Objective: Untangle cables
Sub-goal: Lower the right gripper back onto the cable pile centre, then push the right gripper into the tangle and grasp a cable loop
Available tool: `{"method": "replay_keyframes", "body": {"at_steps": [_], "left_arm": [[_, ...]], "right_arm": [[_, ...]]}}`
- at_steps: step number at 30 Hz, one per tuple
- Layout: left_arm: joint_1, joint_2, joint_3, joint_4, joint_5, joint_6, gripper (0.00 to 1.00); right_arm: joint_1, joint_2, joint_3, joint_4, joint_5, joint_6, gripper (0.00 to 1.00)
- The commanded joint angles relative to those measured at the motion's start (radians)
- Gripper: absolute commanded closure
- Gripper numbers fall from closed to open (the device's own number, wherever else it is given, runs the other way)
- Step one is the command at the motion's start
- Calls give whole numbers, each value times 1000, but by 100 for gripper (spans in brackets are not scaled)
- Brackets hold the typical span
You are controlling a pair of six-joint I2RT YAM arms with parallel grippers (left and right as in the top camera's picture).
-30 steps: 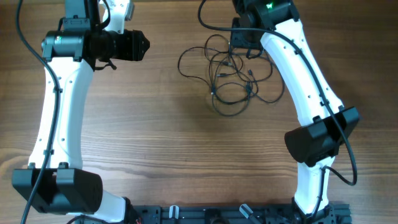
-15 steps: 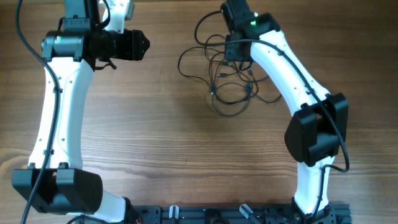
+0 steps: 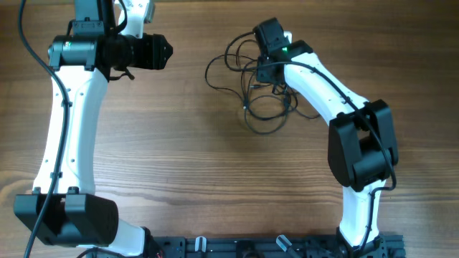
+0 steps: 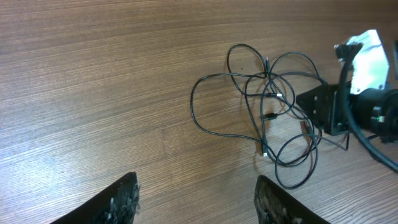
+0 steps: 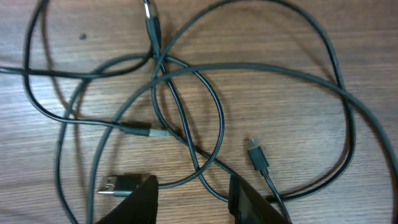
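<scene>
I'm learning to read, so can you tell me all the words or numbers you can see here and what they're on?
None: no word, number or sign can be read in any view.
cables: no print shows on the cords or plugs.
left arm and right arm: plain white and black shells, with no lettering that can be made out.
table: wood grain only.

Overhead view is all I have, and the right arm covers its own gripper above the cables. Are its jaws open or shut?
Observer: Open. The right wrist view shows the right gripper with jaws apart, clamped on nothing.
Operator: Anything between them?
Observer: Nothing yet, the cables lie on the table below the jaws; a flat plug lies beside one finger.
Operator: And the other arm?
Observer: Left wrist view shows the left gripper open above the table, away from the tangle.
</scene>
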Motion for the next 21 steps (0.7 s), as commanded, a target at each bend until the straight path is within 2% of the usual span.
{"method": "replay_keyframes", "body": {"at_steps": [1,14,21], "left_arm": [[-3,8,8,-4,6,15,39],[-3,8,8,-8,14,15,39],[-3,8,8,-8,31,16,39]], "right_arm": [[-6,19,-38,39,-8,-7,61],[-45,21,-135,199,3,-40,60],[-47,23,-148,222,-5,-41,59]]}}
